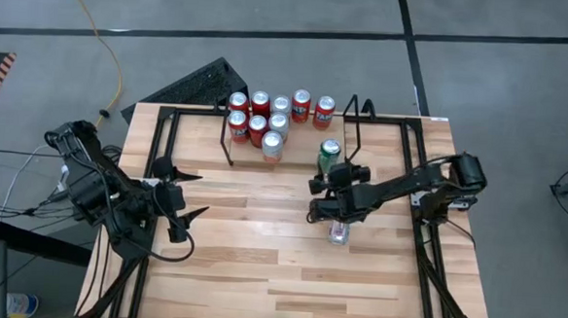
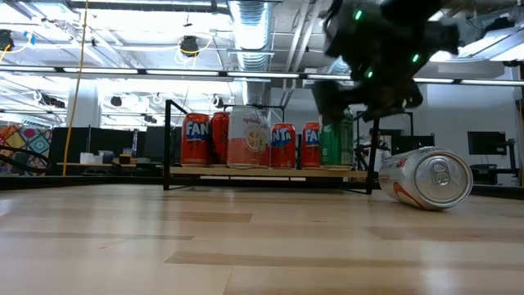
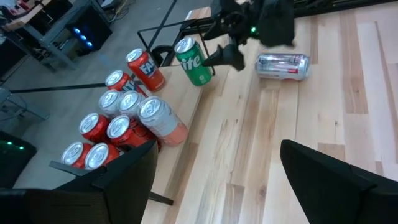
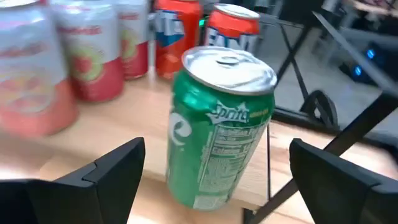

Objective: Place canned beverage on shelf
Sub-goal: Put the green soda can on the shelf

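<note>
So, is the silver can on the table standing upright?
No, the silver can lies on its side on the table.

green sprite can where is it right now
The green Sprite can stands upright at the shelf's right end, right of the orange cans, just beyond the open right gripper.

The pale wooden table (image 1: 260, 245) is showing a smooth, faintly glossy plank finish, the shelf (image 2: 176, 139) is standing as thin matt black metal rod, and the green can (image 4: 217, 134) (bare silvery metal lid) is gleaming beside glossy orange cans (image 2: 196, 139).
</note>
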You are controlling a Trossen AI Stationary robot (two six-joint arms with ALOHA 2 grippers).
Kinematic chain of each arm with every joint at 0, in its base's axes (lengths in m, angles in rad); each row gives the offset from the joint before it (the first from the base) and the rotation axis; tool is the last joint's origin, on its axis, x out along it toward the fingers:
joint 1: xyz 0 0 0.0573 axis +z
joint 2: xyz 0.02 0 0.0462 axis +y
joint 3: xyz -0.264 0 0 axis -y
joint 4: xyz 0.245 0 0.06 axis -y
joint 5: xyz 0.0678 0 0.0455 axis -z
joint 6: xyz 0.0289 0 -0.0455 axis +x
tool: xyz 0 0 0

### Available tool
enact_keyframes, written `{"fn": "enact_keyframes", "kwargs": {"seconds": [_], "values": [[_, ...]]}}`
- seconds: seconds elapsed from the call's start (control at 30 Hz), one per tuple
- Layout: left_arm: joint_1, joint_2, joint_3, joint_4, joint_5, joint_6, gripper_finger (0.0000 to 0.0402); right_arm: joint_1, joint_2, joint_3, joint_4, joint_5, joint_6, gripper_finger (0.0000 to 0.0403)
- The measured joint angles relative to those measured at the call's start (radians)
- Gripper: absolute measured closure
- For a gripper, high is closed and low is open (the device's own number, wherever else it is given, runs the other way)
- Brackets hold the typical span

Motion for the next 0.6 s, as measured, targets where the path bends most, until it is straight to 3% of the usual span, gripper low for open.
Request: {"fn": "enact_keyframes", "kwargs": {"seconds": [0.13,0.27,0.33,0.47,0.6], "values": [[0.000,0.000,0.000,0.000,0.000,0.001,0.0077,0.020,-0.106,0.000,0.005,-0.059,-0.190,0.0021],[0.000,0.000,0.000,0.000,-0.001,0.012,0.0077,-0.027,-0.242,0.000,0.044,-0.214,-0.429,0.0021],[0.000,0.000,0.000,0.000,-0.004,0.014,0.0077,-0.079,-0.314,0.000,0.090,-0.346,-0.525,0.0021],[0.000,0.000,0.000,0.000,-0.029,0.016,0.0077,-0.243,-0.422,0.003,0.125,-0.724,-0.585,0.0021],[0.000,0.000,0.000,0.000,-0.030,0.016,0.0077,-0.397,-0.442,0.048,0.040,-0.902,-0.565,0.0021]]}}
